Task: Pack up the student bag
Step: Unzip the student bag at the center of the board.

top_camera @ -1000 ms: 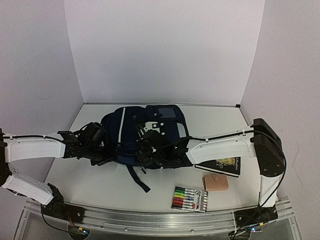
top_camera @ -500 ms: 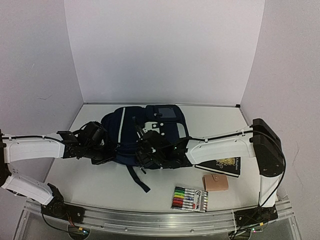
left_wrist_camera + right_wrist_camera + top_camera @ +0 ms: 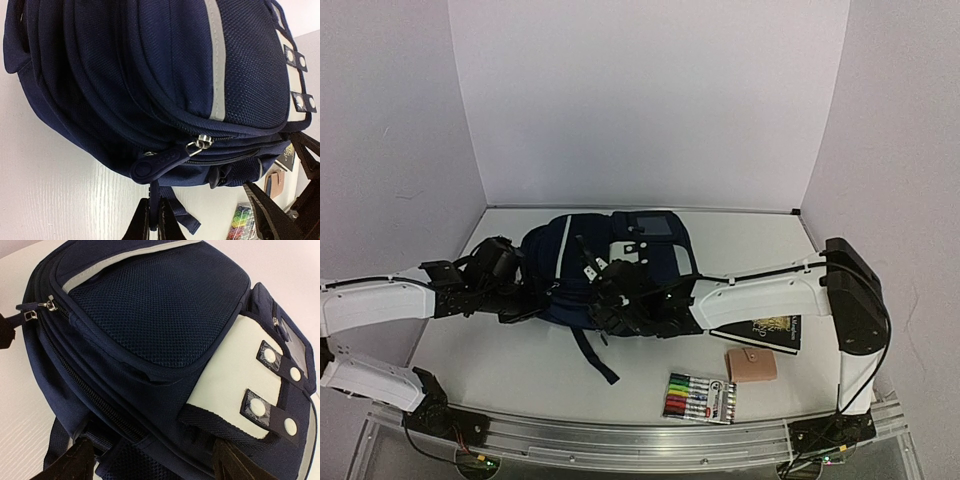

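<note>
The student bag (image 3: 620,262) is a navy backpack with grey stripes and light front patches, lying at the table's middle. It fills the left wrist view (image 3: 165,75) and the right wrist view (image 3: 160,315). My left gripper (image 3: 528,300) is at the bag's left edge, shut (image 3: 154,215) on a thin navy zipper pull (image 3: 154,197) that hangs below the bag's side. A second, wider pull tab (image 3: 160,162) hangs from a metal slider just above it. My right gripper (image 3: 607,300) is open, its jaws (image 3: 150,452) set wide apart against the bag's near side.
A pack of coloured markers (image 3: 700,397) lies near the front edge, also seen in the left wrist view (image 3: 242,220). A tan wallet (image 3: 751,365) and a black book (image 3: 775,330) lie right of it. A loose bag strap (image 3: 595,357) trails toward the front.
My left arm has drawn back to the left with the zipper pull held. The right gripper has shifted slightly to the left over the bag.
</note>
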Robot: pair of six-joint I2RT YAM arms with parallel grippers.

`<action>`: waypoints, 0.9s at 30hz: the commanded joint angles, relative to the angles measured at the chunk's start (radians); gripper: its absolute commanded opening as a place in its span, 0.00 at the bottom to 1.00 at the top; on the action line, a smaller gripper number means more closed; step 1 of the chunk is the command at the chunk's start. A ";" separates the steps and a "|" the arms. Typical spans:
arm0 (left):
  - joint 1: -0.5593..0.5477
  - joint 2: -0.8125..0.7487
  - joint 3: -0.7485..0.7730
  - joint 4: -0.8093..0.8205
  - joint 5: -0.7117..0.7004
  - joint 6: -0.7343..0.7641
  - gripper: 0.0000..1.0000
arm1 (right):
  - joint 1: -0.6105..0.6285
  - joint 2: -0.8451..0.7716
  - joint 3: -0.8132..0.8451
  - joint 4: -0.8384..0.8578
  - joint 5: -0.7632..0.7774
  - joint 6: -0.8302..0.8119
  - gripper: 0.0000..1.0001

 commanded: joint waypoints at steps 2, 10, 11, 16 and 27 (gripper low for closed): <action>0.000 -0.103 -0.009 0.068 0.015 0.071 0.00 | 0.020 -0.043 0.034 0.060 0.064 -0.056 0.81; -0.001 -0.123 -0.010 0.076 0.028 0.105 0.00 | 0.026 -0.101 -0.013 0.087 0.013 -0.074 0.84; -0.001 -0.121 -0.008 0.075 0.030 0.107 0.00 | 0.026 -0.098 -0.009 0.087 0.005 -0.078 0.85; -0.001 -0.123 -0.005 0.076 0.039 0.114 0.00 | 0.026 -0.045 0.046 0.087 -0.022 -0.120 0.85; -0.001 -0.130 -0.004 0.073 0.055 0.111 0.00 | 0.021 0.089 0.195 0.087 0.068 -0.197 0.85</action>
